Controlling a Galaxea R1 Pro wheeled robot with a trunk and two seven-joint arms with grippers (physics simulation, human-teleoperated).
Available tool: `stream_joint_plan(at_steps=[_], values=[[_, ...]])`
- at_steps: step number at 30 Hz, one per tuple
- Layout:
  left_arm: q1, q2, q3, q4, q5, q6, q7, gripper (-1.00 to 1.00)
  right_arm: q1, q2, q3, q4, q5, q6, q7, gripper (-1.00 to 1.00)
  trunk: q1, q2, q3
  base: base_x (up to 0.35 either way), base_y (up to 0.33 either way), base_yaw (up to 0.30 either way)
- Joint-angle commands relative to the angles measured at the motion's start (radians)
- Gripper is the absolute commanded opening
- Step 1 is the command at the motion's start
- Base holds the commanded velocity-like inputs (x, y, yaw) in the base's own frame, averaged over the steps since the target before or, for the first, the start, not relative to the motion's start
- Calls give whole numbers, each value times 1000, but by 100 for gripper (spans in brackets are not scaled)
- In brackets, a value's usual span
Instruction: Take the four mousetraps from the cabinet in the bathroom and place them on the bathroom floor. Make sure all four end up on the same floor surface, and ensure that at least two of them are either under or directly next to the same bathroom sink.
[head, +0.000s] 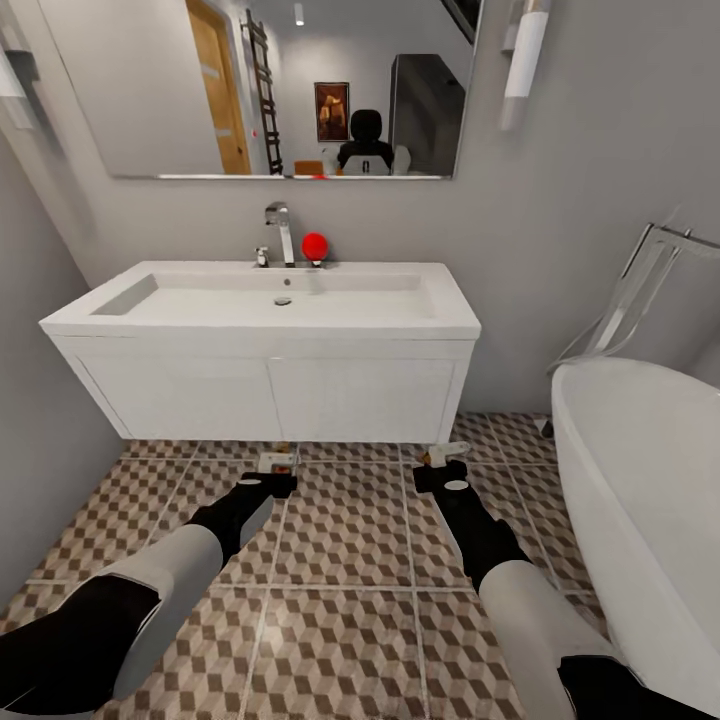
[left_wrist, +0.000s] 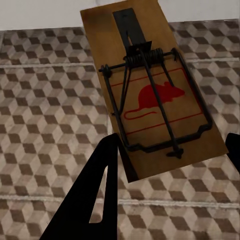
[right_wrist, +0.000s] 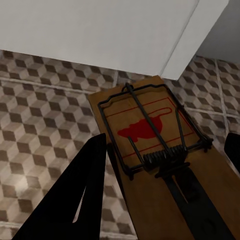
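The white bathroom sink (head: 420, 312) with its chrome tap (head: 281, 232) sits on a white vanity straight ahead. Both arms reach down to the cube-patterned bathroom floor (head: 340, 570) just in front of it. My left gripper (head: 270, 478) is shut on a mousetrap (head: 277, 461), a brown board with black wire and a red mouse print (left_wrist: 150, 90), which hangs over the tiles (left_wrist: 45, 100). My right gripper (head: 443, 468) is shut on a second mousetrap (head: 446, 452), seen close (right_wrist: 150, 135) near the vanity's lower corner (right_wrist: 100, 35). The cabinet is in view.
A white bathtub (head: 640, 470) fills the right side, close to my right arm. A chrome rail (head: 640, 285) leans behind it. A grey wall (head: 40, 430) bounds the left. A mirror (head: 300, 90) hangs above the sink, and a red ball (head: 315, 245) stands by the tap.
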Motion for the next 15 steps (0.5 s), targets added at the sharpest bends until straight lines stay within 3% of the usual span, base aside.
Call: stream_joint_plan(at_steps=[1, 15], values=[[0, 0, -9, -1, 8, 6, 7, -100, 0, 1, -4, -1, 9, 5, 0, -100, 4, -8, -6, 0, 0, 0], [0, -5, -9, 16, 8, 6, 6, -100, 0, 1, -4, -1, 9, 5, -1, -100, 57, -106, -71, 0, 0, 0]])
